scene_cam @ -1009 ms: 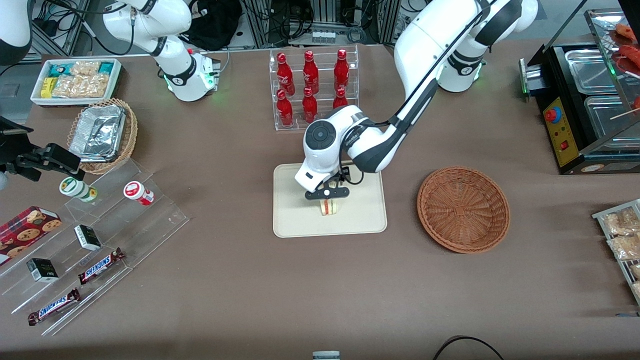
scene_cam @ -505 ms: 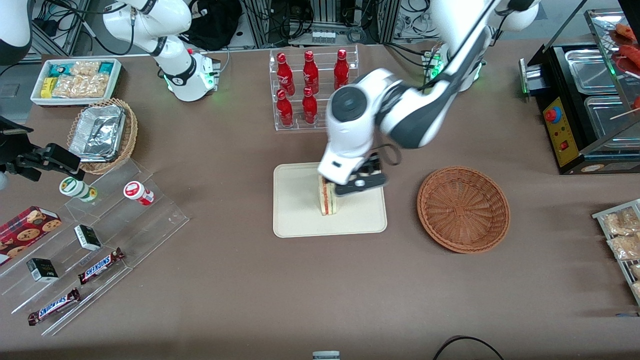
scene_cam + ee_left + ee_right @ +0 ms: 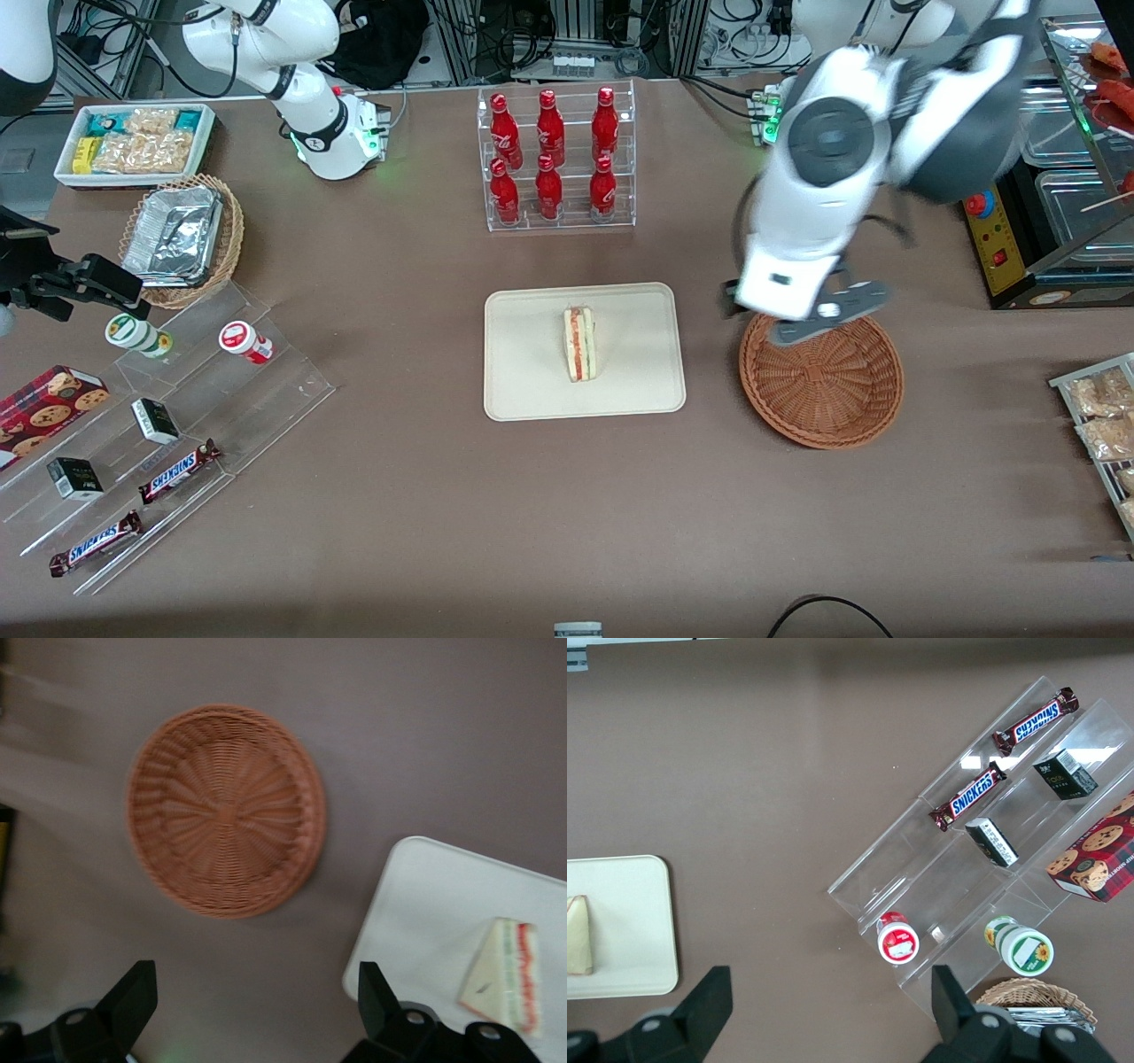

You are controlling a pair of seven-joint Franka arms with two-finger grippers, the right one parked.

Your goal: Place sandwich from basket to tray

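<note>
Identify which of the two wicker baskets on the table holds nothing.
The reddish-brown basket, beside the tray with the sandwich, is empty. The open pincer hangs over its rim. The lighter tan basket holds a foil container.

We see the pincer [image 3: 819, 321] raised above the edge of the basket [image 3: 822, 372] that lies nearer to the front camera, its fingers spread and gripping nothing. The basket sits on the desk [image 3: 425, 496] directly beneath the pincer. The tray [image 3: 523, 390] lies well apart from the pincer, toward the parked arm's end, carrying the sandwich [image 3: 579, 344] near its middle.
</note>
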